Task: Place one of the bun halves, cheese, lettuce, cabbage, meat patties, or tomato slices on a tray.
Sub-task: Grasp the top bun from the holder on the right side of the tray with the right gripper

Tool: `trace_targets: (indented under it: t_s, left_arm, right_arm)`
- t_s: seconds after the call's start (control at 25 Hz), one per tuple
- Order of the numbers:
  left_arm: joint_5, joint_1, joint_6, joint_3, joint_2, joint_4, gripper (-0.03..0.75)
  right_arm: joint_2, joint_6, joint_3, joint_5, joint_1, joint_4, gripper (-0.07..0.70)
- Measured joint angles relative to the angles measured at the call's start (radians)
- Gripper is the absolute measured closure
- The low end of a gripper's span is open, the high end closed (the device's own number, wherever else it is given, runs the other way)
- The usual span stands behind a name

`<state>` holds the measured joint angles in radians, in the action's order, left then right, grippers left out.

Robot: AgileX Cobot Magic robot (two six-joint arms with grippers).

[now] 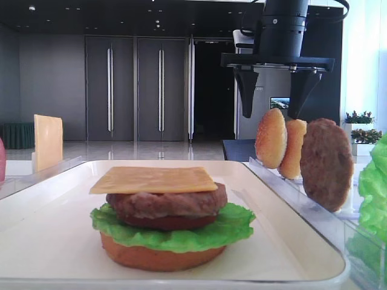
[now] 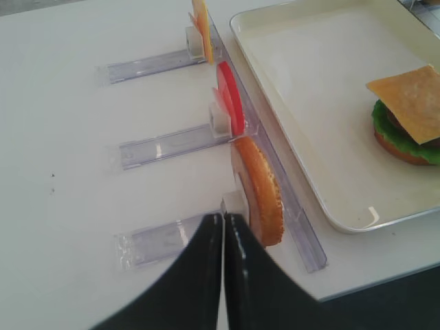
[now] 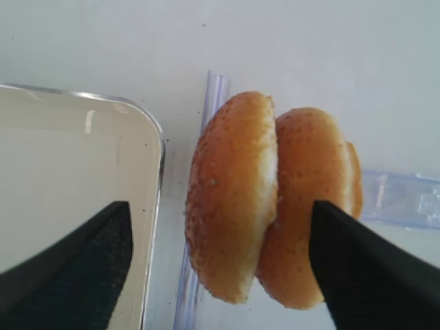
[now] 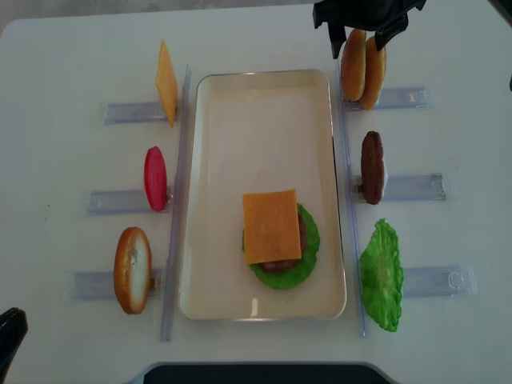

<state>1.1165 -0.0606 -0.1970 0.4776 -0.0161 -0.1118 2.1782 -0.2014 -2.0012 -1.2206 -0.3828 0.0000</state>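
Spread wide, my right gripper [image 3: 220,265] straddles the upright top bun [image 3: 234,196] to pinch it for the tray [image 3: 155,158]; left gripper [image 2: 223,237] rests closed.

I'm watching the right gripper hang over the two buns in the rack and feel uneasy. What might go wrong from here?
The two top buns stand on edge pressed together, and the open right gripper straddles the left one with a finger over the other, so closing may pinch both or topple one. One finger hangs over the tray rim and may catch it on descent. The cheese lies loose atop the stack, so a bun set down off-centre may shift it.
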Motion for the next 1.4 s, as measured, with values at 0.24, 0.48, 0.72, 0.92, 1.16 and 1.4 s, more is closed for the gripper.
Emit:
trace_targets:
  t_s: [0.24, 0.48, 0.72, 0.92, 1.16, 1.4]
  left_arm:
    - [0.000, 0.000, 0.000, 0.000, 0.000, 0.000, 0.716]
    - [0.000, 0.000, 0.000, 0.000, 0.000, 0.000, 0.716]
    - [0.000, 0.000, 0.000, 0.000, 0.000, 0.000, 0.716]
    - [0.000, 0.000, 0.000, 0.000, 0.000, 0.000, 0.716]
    - [0.000, 0.000, 0.000, 0.000, 0.000, 0.000, 0.716]
    - [0.000, 0.000, 0.000, 0.000, 0.000, 0.000, 0.716]
  right_arm:
    - [0.006, 0.000, 0.000, -0.001, -0.012, 0.000, 0.178]
    - [0.010, 0.000, 0.000, -0.001, -0.024, 0.000, 0.209]
    - [0.010, 0.000, 0.000, -0.001, -0.024, -0.006, 0.255]
    - [0.010, 0.000, 0.000, -0.001, -0.024, -0.030, 0.361]
    - [0.010, -0.001, 0.000, -0.001, -0.024, -0.035, 0.442]
    - [0.010, 0.000, 0.000, 0.000, -0.024, -0.033, 0.461]
